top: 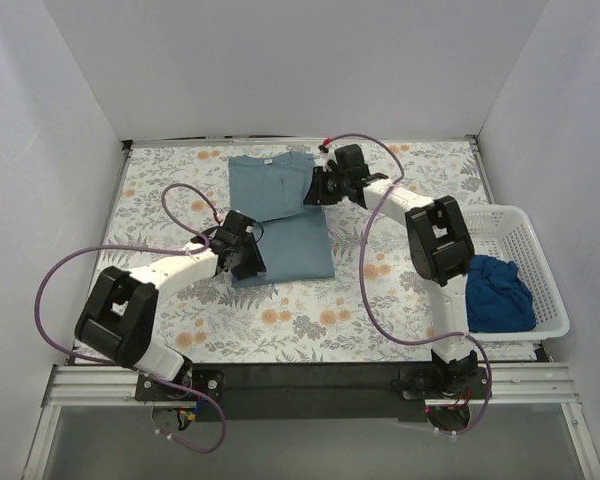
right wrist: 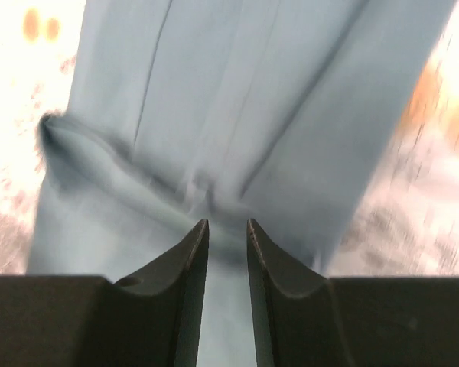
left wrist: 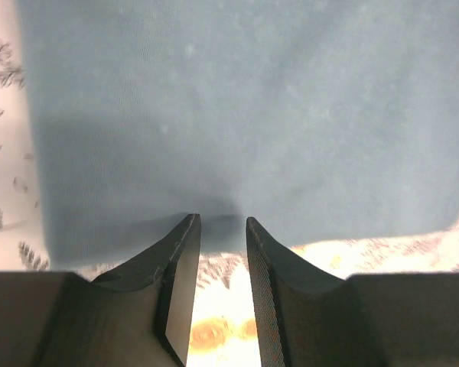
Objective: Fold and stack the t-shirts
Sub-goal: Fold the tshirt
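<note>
A slate-blue t-shirt (top: 280, 200) lies partly folded on the floral tablecloth. My left gripper (top: 246, 258) is at its lower left edge. In the left wrist view the jaws (left wrist: 223, 222) stand slightly apart. Tablecloth shows through the gap, and only the tips reach the shirt's (left wrist: 252, 115) edge. My right gripper (top: 312, 188) is at the right side of the shirt's upper part. In the right wrist view the jaws (right wrist: 228, 223) are narrowly parted over the cloth (right wrist: 237, 92), and creases run towards the tips. A darker blue t-shirt (top: 498, 292) lies crumpled in the basket.
A white lattice basket (top: 530, 238) stands at the right edge of the table, beside the right arm's elbow. Purple cables loop over the tablecloth (top: 310, 310) on both sides. White walls close in the table on the left, back and right.
</note>
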